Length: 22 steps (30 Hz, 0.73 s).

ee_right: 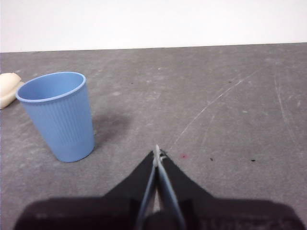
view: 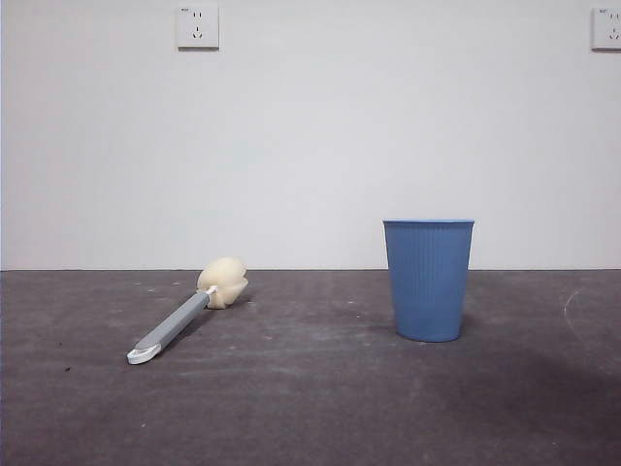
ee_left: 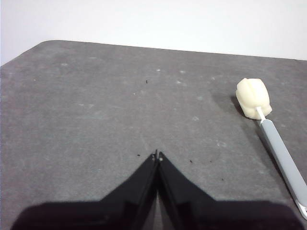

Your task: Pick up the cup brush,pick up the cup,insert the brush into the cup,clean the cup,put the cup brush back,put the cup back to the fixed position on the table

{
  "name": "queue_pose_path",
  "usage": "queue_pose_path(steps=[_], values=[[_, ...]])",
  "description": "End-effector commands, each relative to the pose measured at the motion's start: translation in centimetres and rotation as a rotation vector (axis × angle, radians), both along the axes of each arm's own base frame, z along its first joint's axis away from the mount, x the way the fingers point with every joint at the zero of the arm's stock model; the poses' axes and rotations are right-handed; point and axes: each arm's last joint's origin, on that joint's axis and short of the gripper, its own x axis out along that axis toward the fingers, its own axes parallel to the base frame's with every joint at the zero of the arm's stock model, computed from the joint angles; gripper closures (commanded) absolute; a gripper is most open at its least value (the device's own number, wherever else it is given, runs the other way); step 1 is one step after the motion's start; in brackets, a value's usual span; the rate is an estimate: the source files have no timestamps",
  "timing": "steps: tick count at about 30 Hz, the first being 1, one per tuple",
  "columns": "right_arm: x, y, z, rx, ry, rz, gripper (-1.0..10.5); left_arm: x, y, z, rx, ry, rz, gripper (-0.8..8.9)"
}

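Observation:
The cup brush (view: pixel 184 320) lies flat on the table (view: pixel 310 408) at the left, its cream sponge head (view: pixel 223 282) toward the back and its white looped end toward the front. It also shows in the left wrist view (ee_left: pixel 276 141). The blue ribbed cup (view: pixel 428 280) stands upright at the right, and shows in the right wrist view (ee_right: pixel 60 117). My left gripper (ee_left: pixel 157 155) is shut and empty, well apart from the brush. My right gripper (ee_right: pixel 157 152) is shut and empty, apart from the cup. Neither arm shows in the front view.
A white wall stands behind the table with a socket plate (view: pixel 197 26) high at the left and another (view: pixel 606 27) at the right. A faint pale curved mark (view: pixel 572 316) lies on the table at the far right.

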Motion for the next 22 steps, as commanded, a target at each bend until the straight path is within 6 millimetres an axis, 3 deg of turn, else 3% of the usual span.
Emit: queue_pose_path(steps=[1,11,22], values=[[0.0,0.0,-0.5,0.038,0.025,-0.008,9.5,0.1,0.0,-0.4,-0.006,0.006,0.004,8.16],[0.0,0.1,-0.1,0.199,0.043,0.002,9.6,-0.1,-0.1,0.7,-0.069,-0.021,-0.043,8.2],[-0.1,0.3,4.8,0.262,0.008,0.082,9.6,-1.7,-0.3,6.3,-0.157,-0.063,-0.055,8.2]])
